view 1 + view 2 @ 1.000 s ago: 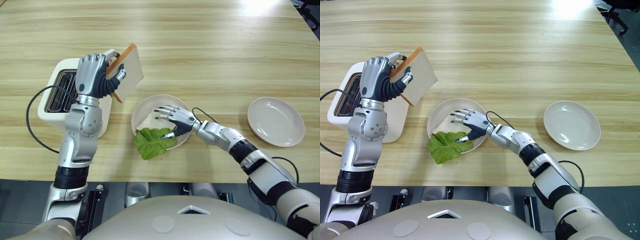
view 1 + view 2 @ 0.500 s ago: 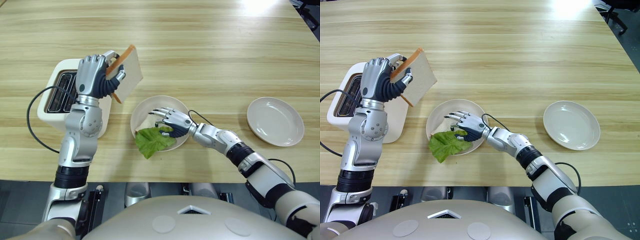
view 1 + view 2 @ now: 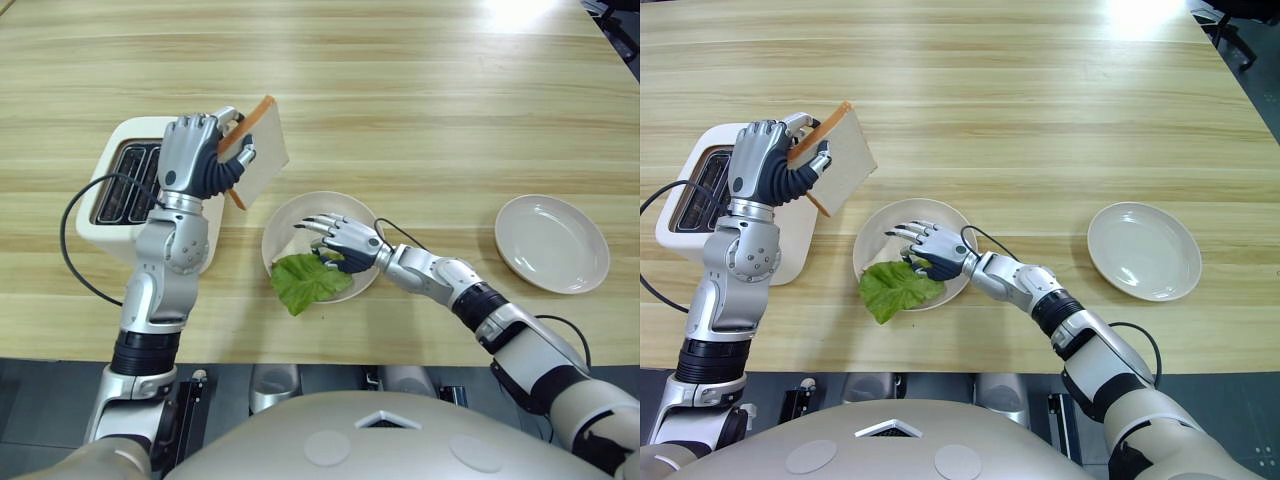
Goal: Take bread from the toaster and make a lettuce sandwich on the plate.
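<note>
My left hand (image 3: 198,155) is raised beside the white toaster (image 3: 120,190), shut on a tilted slice of bread (image 3: 262,150) with a brown crust. To its right stands the plate (image 3: 305,208), holding another bread slice (image 3: 290,246) that is mostly covered. A green lettuce leaf (image 3: 303,282) lies over that slice and hangs past the plate's near-left rim. My right hand (image 3: 345,244) is low over the plate's middle. Its fingers are mostly open at the leaf's right edge.
A second, empty plate (image 3: 552,243) sits at the right of the wooden table. My left arm's black cable (image 3: 68,245) loops off its left side toward the near edge. The far half of the table is bare wood.
My right hand has slid left across the plate, drawing the lettuce further over the bread. My left hand with its slice has dropped slightly.
</note>
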You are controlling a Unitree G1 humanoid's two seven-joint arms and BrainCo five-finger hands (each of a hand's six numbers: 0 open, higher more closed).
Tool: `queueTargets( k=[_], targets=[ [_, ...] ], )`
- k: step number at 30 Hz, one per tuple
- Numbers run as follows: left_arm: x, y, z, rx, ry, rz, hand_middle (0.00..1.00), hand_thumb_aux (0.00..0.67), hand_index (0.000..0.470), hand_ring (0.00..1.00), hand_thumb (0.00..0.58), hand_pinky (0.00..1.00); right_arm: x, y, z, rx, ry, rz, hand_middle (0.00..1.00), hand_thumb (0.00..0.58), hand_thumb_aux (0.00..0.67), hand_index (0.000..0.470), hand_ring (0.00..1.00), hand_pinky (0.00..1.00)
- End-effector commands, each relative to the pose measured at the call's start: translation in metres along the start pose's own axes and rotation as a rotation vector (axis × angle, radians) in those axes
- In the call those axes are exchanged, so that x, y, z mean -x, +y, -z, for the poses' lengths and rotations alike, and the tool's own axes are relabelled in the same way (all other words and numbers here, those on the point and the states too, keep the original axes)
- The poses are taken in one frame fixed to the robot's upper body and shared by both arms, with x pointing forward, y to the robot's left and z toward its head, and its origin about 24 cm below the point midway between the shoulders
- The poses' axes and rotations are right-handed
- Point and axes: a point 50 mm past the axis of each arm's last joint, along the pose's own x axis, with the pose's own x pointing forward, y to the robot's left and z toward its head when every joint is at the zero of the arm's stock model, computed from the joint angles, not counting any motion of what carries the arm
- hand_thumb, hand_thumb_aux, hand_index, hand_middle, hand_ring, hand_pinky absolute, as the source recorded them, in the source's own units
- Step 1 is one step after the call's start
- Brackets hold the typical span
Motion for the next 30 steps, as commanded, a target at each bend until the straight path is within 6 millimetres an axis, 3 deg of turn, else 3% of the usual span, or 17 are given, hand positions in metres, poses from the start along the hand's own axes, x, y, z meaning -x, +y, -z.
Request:
queueTargets(
  k=[1, 10, 15, 30],
  targets=[
    [0.000, -0.003, 0.003, -0.014, 0.011, 0.014, 1.00, 0.575, 0.395, 1.00, 0.568, 1.00, 0.004, -0.001, 0.007, 0.020, 0.032, -0.020, 0.00, 0.580, 0.670, 0.460, 0.00, 0.00],
    [0.000, -0.004, 0.004, -0.017, 0.015, 0.017, 1.00, 0.552, 0.379, 1.00, 0.562, 1.00, 0.002, -0.005, 0.010, 0.019, 0.043, -0.003, 0.00, 0.580, 0.670, 0.460, 0.00, 0.00],
    [0.000, -0.005, 0.004, -0.017, 0.015, 0.020, 1.00, 0.518, 0.355, 1.00, 0.550, 1.00, -0.001, -0.017, 0.014, 0.038, 0.046, 0.026, 0.00, 0.580, 0.670, 0.460, 0.00, 0.00],
    [0.000, -0.007, 0.004, -0.014, 0.018, 0.024, 1.00, 0.536, 0.368, 1.00, 0.557, 1.00, -0.011, -0.031, 0.023, 0.068, 0.061, 0.050, 0.00, 0.580, 0.670, 0.460, 0.00, 0.00]
  ],
)
